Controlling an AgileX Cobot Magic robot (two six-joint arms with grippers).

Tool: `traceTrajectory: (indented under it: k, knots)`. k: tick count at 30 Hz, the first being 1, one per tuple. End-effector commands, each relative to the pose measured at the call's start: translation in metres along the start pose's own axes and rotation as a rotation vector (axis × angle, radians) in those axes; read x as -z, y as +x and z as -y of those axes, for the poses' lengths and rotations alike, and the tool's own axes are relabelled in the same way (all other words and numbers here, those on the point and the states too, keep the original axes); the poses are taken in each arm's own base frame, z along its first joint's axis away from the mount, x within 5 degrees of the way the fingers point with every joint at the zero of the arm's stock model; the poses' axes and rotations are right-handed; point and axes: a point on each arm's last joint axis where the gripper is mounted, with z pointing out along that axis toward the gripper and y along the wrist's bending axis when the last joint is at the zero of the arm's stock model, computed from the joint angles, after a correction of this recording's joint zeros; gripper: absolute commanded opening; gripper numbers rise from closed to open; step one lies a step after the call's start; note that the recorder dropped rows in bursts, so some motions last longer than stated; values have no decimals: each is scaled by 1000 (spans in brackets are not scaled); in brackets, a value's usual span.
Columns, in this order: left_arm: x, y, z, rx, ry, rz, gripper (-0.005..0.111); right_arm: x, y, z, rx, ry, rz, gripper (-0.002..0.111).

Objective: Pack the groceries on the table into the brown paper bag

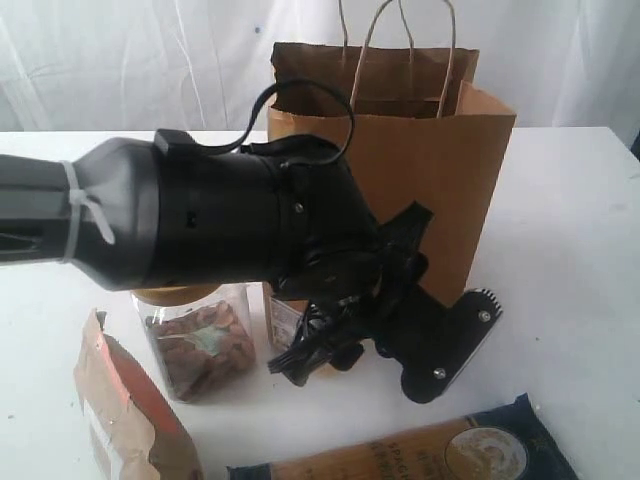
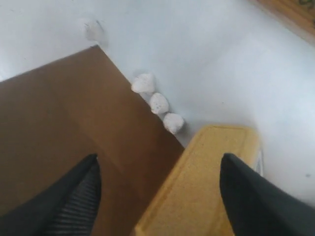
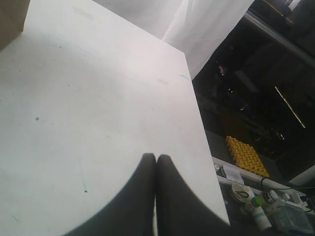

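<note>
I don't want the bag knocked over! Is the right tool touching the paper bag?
Apart. The right wrist view shows bare table between the right tool and the paper bag's corner.

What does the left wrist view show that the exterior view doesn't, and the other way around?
Left wrist only: three small white pebble-like bits beside the upright brown kraft paper bag. Exterior only: a clear jar with tan lid, an orange-brown pouch and a long dark-blue-and-tan packet. Both: that bag, the white tabletop and the open left gripper.
</note>
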Motion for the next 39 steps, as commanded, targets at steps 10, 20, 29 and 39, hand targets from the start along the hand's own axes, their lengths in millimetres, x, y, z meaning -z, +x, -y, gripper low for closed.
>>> traceTrajectory:
  k: [10,20,29,39]
  knots:
    - [25,-17,-2,217,-53,61,70,0,0,0,-2,3,5,0]
    - [110,-36,-1,589,-145,210,67,0,0,0,-2,3,5,0]
    - [158,5,29,853,8,-35,50,0,0,0,-2,3,5,0]
    - [131,26,53,754,-37,-360,83,0,0,0,-2,3,5,0]
